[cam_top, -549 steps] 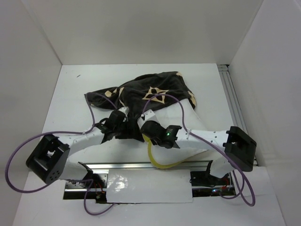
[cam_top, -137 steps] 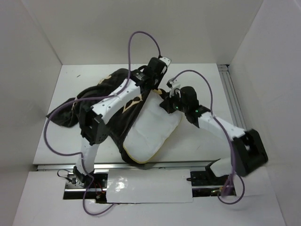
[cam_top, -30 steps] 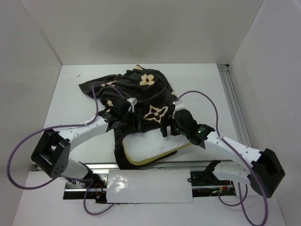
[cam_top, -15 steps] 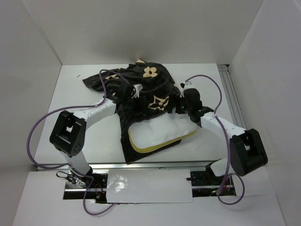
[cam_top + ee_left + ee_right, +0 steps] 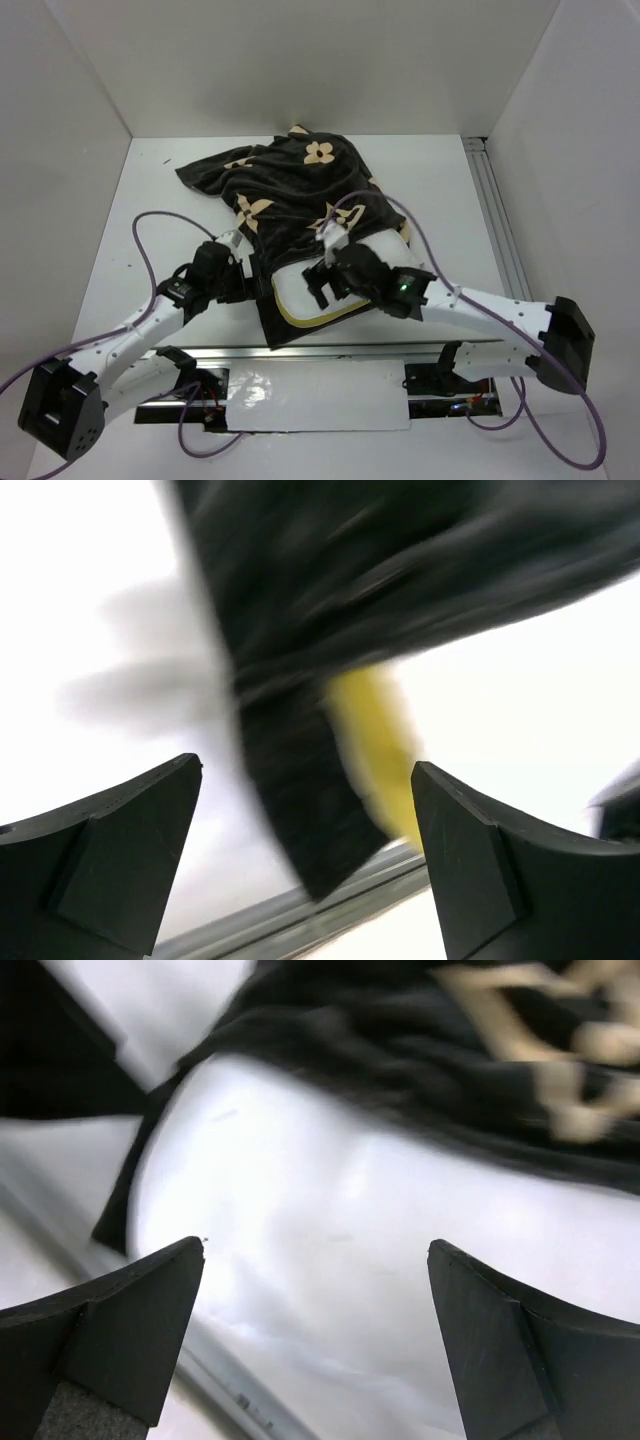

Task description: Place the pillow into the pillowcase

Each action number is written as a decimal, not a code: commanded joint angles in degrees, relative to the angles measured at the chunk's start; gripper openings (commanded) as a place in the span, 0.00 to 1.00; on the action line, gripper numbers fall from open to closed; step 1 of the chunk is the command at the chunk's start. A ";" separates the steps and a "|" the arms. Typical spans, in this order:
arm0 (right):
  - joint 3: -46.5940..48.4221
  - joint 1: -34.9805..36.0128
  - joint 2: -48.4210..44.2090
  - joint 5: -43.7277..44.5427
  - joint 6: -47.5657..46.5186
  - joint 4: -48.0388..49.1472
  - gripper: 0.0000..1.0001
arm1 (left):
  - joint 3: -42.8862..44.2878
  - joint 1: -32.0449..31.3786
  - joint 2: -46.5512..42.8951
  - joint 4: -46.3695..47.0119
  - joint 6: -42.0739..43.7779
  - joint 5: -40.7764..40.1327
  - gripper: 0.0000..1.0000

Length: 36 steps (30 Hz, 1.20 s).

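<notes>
Overall: one pillow, partly sleeved in one pillowcase, lies on a white counter (image 5: 440,180) between two arms.
Pillow (image 5: 365,262): white and plump, with yellow piping (image 5: 312,318) along its near edge.
Pillow, place: at mid-counter, just beyond the metal rail (image 5: 330,350). Its far part is covered by the dark fabric, and its near part is bare.
Pillow, heading: the bare end faces the near edge of the counter, and the rest runs away under the fabric toward the far wall.
Pillow, axis: the bare strip slants from near-left to farther-right. The full long axis cannot be told, as most of it is hidden.
Pillowcase (image 5: 290,195): black-brown plush with tan flower and star prints, rumpled and lying flat on the counter.
Pillowcase, axis: it lies long from the near rail to the far side, with one flap trailing off to the far left. The mouth is at the near end, around the pillow.
Left tool (image 5: 245,278): close to the left border of the pillowcase. Its fingers (image 5: 110,870) are spread wide with nothing pinched between them. The wrist view is blurred and shows dark cloth and yellow piping beyond them.
Right tool (image 5: 320,283): over the bare part of the pillow. Its fingers (image 5: 120,1330) are spread wide and grip nothing. White pillow fills the gap, and the printed cloth lies beyond it.
Cables (image 5: 140,235): purple, looping from each arm.
</notes>
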 commanded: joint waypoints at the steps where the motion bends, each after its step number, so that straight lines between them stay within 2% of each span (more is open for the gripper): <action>1: 0.08 9.23 5.61 4.21 -5.97 0.52 1.00 | -4.86 0.95 -2.87 2.03 -2.86 0.96 1.00; 3: 2.88 13.88 11.94 8.35 -8.07 1.75 1.00 | -7.41 0.95 -4.19 2.65 -4.08 0.98 1.00; 6: 3.51 15.58 16.86 8.72 -9.31 5.08 1.00 | -9.78 0.95 -6.04 2.65 -4.09 0.02 1.00; 10: 1.33 11.64 18.37 5.12 -7.91 7.37 1.00 | -11.46 1.48 -6.75 4.49 -2.86 1.94 0.95; 13: -1.48 8.99 19.60 3.19 -7.29 9.32 1.00 | -11.99 1.48 -3.76 8.71 -2.33 3.79 0.93; 15: -1.50 8.46 21.61 0.55 -7.29 9.93 0.94 | -11.99 1.48 -0.44 11.86 -1.81 4.67 0.93; 16: -1.50 7.67 22.41 -0.33 -7.29 9.32 0.86 | -11.99 1.48 0.71 12.40 -1.80 5.20 0.93; 17: -0.89 7.06 23.11 -1.03 -7.29 9.32 0.69 | -11.99 0.96 1.86 12.41 -1.80 5.20 0.91; 20: -0.88 7.05 24.44 -0.26 -6.24 8.79 0.36 | -11.38 0.42 4.93 12.41 -1.80 3.80 0.88; 21: -0.88 7.05 24.44 1.58 -5.63 8.79 0.17 | -11.38 0.42 4.94 12.41 -1.80 3.80 0.88; 22: -0.88 7.05 23.31 1.60 -5.62 9.48 0.11 | -11.38 -0.27 5.64 13.37 -1.80 3.80 0.86; 26: -1.49 7.05 17.16 2.12 -3.79 12.03 0.00 | -9.36 -2.47 6.97 15.04 -1.80 3.10 0.80; 31: -4.48 7.05 6.01 1.42 -1.31 17.92 0.00 | -5.59 -4.75 11.35 13.29 -1.27 0.02 0.54; 32: -5.44 7.05 4.94 2.03 -0.44 18.54 0.00 | -4.88 -5.28 11.97 13.29 -1.27 -0.51 0.43; 33: -5.45 7.05 4.06 2.03 -0.44 18.54 0.00 | -4.09 -5.29 12.58 12.16 -1.27 -0.51 0.15; 34: -6.15 7.05 3.44 2.03 -0.44 19.24 0.00 | -3.04 -5.29 12.59 9.97 -1.27 -0.51 0.00; 36: -6.68 7.05 2.38 2.56 -1.04 20.47 0.00 | 0.48 -5.99 12.34 7.33 -0.57 -0.51 0.00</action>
